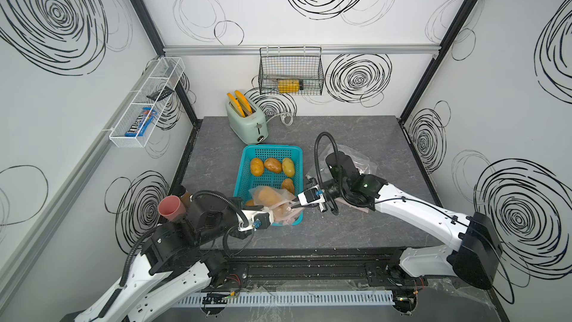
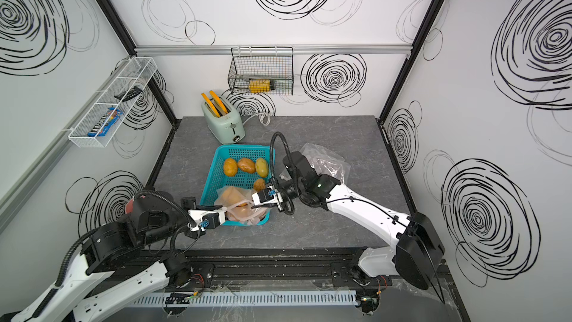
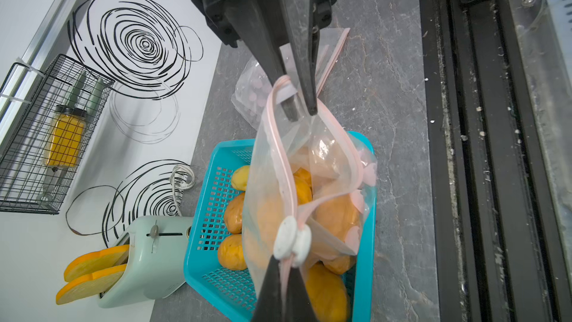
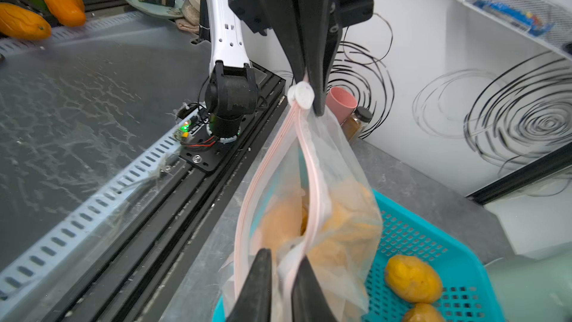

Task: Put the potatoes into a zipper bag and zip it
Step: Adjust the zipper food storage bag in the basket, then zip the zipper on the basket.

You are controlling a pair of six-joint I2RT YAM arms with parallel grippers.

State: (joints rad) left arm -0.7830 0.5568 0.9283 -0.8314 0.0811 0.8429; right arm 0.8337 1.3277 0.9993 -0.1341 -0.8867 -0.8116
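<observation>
White walls scrawled with black swirls close in a grey marbled surface point(image 1: 356, 131). On it stands a teal plastic basket point(image 1: 263, 182), with a mint-green toaster point(image 1: 247, 122) just behind it. At least five loose potatoes point(image 1: 272, 165) lie on the basket's floor. Three sit in a row at the far end, the one toward the robot's right paler, one lies by the right wall, and one lies at the near left beside the bag.

The zipper bag point(image 1: 270, 198) fills the near end of the basket and spills over its near rim. It is clear film with a pink zip strip point(image 4: 259, 181). It holds more potatoes, but their number cannot be told through the film. A second clear bag point(image 1: 359, 157) lies flat on the surface beyond the right arm.

The bag's mouth hangs between the two hands, which meet it from opposite ends. The left hand point(image 3: 286, 266) is clenched on the strip right behind the white slider point(image 3: 292, 241), fingers pressed together, with the slider against their tips. The right hand point(image 4: 283, 258) stands at the other end of the strip, released, with a clear gap between its fingers. The strip and a fold of film run through that gap, but whether either finger touches them cannot be told. Between the hands the two halves of the zip stand apart.
</observation>
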